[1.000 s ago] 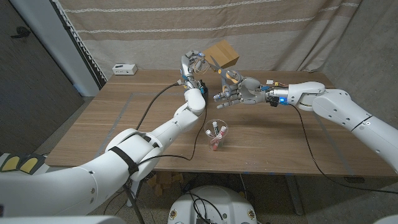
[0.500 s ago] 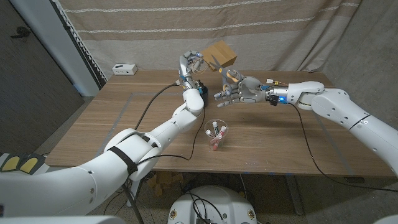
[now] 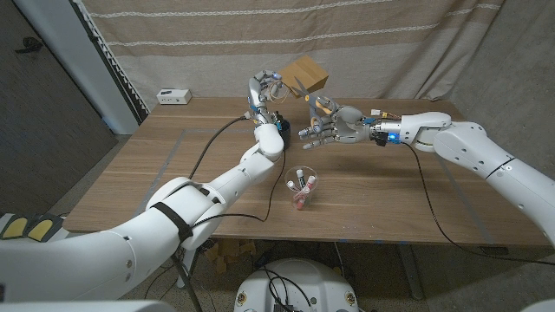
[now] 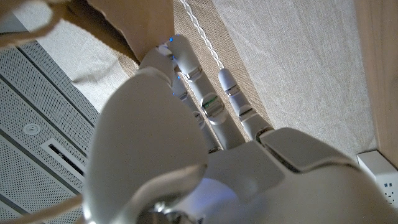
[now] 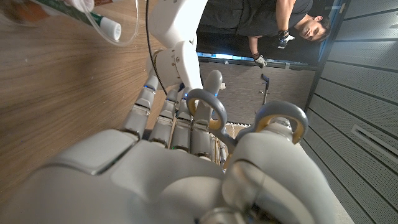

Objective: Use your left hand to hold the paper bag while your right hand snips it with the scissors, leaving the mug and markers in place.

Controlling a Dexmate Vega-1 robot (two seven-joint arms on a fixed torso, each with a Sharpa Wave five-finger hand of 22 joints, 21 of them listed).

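Observation:
My left hand point(image 3: 264, 88) holds the brown paper bag point(image 3: 307, 74) raised above the table's back edge. In the left wrist view its fingers point(image 4: 186, 68) press against the bag point(image 4: 140, 25). Just right of and below the bag, my right hand point(image 3: 334, 126) grips the scissors point(image 3: 322, 106) with its other fingers spread; the blades reach up toward the bag's lower side. The grey, yellow-lined scissor loops point(image 5: 208, 106) sit over my right hand's fingers. A clear mug of markers point(image 3: 301, 187) stands upright mid-table, nearer the front; it also appears as the mug point(image 5: 93, 22) in the right wrist view.
A small white box point(image 3: 173, 95) lies at the table's back left corner. A black cable point(image 3: 212, 143) runs from my left wrist across the table, and another cable point(image 3: 429, 208) trails from my right arm. A person point(image 5: 280, 25) stands in the background of the right wrist view.
My right hand with the scissors has stayed essentially in place. The bag and my left hand have shifted a touch to the left.

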